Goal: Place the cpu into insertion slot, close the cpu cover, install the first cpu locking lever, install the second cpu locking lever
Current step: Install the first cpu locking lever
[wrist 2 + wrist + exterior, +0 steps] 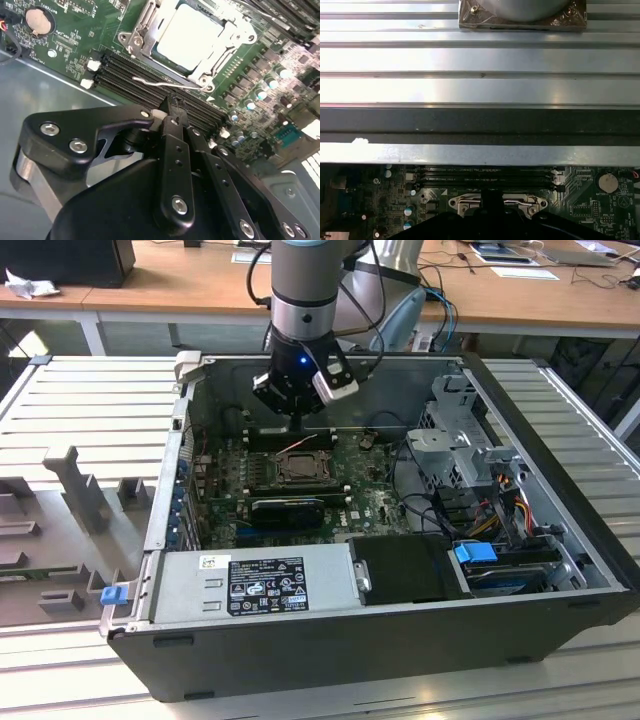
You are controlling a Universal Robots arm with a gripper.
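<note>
The cpu (pixel 187 32) lies flat in the insertion slot (pixel 274 469) on the green motherboard, its pale metal top showing. The cpu cover (pixel 145 27) is down around it, framing the chip through its square window. A thin wire locking lever (pixel 150 81) stands loose across the black memory slots, beside the socket. My gripper (pixel 171 106) hangs just above those memory slots with its fingers shut and nothing between them, the tips close to the lever. In the exterior view the gripper (pixel 296 423) is over the far side of the socket.
The open computer case (pixel 150 540) lies on a ribbed metal table (pixel 480 60). A power supply (pixel 260 585) fills the near side, a drive cage and cables (pixel 470 460) the exterior view's right. A coin battery (pixel 37 20) sits on the board. Grey fixtures (pixel 70 490) stand on the exterior view's left.
</note>
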